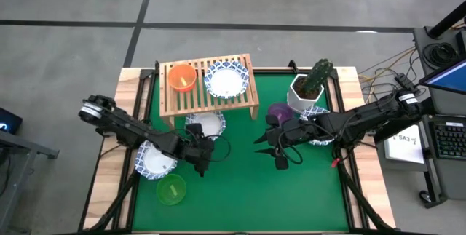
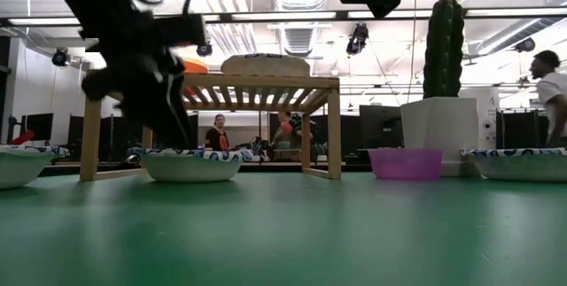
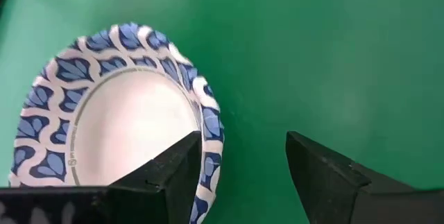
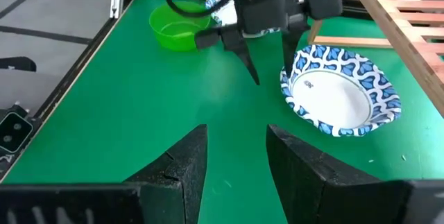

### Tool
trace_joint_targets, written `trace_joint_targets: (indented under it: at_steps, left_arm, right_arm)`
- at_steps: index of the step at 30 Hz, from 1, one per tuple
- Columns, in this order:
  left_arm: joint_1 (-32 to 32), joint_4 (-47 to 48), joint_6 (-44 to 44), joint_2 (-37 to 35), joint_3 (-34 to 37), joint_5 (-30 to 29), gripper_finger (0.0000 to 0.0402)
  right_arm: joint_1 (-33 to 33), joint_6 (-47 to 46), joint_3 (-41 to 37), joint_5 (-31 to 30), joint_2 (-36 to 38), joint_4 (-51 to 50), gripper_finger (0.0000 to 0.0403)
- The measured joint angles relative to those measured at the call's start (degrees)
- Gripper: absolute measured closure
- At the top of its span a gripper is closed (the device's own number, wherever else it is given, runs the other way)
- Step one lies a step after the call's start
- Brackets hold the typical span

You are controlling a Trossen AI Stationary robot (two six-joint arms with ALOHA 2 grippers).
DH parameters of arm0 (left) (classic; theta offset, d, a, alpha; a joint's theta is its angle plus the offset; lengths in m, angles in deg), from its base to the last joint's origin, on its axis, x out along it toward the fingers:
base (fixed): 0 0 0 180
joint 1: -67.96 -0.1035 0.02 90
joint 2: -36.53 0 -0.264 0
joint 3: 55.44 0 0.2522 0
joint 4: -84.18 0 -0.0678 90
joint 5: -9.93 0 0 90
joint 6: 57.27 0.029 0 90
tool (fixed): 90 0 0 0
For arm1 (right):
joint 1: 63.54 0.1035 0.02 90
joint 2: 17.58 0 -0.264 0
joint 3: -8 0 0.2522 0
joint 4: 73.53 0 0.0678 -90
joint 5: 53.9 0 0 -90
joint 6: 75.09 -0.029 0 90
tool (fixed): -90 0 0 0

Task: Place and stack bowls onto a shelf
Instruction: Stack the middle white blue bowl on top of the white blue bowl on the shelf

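The wooden shelf [image 1: 207, 97] carries an orange-red bowl [image 1: 182, 77] and a patterned bowl [image 1: 226, 80]. Another patterned bowl [image 1: 206, 124] [image 3: 118, 120] [image 4: 340, 92] rests on the green mat in front of it. My left gripper [image 1: 204, 155] [image 3: 239, 148] [image 4: 267, 61] is open at this bowl's near rim, one finger over the rim and the other over bare mat. My right gripper [image 1: 273, 148] [image 4: 236, 154] is open above the mat's middle, touching nothing. Further patterned bowls lie under the left arm [image 1: 156, 160] and the right arm [image 1: 317, 118]. My left gripper points down at the near rim [image 3: 208, 130] of the patterned bowl in front of the shelf, with one finger [image 3: 182, 172] above the rim and one outside it. I cannot tell whether it touches the bowl, which sits flat on the mat.
A green bowl [image 1: 172, 189] sits near the mat's near-left corner. A purple bowl [image 1: 279, 111] and a white pot with a cactus [image 1: 309, 86] stand right of the shelf. Bare green mat [image 1: 247, 191] lies toward the near edge. People show in the room behind.
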Motion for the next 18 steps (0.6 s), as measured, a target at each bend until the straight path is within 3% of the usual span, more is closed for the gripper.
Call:
trace_joint_targets:
  at_steps: [6, 18]
  left_arm:
    - [-0.45, -0.01, -0.04, 4.43, 0.0, -5.55, 0.0234]
    - [-0.38, -0.09, -2.47, 8.87, 0.15, -5.23, 0.0345]
  right_arm:
    - [0.02, 0.08, 0.0, -0.02, 0.02, 0.02, 0.0268]
    - [0.02, 0.37, 0.0, -0.02, 0.02, -0.02, 0.0271]
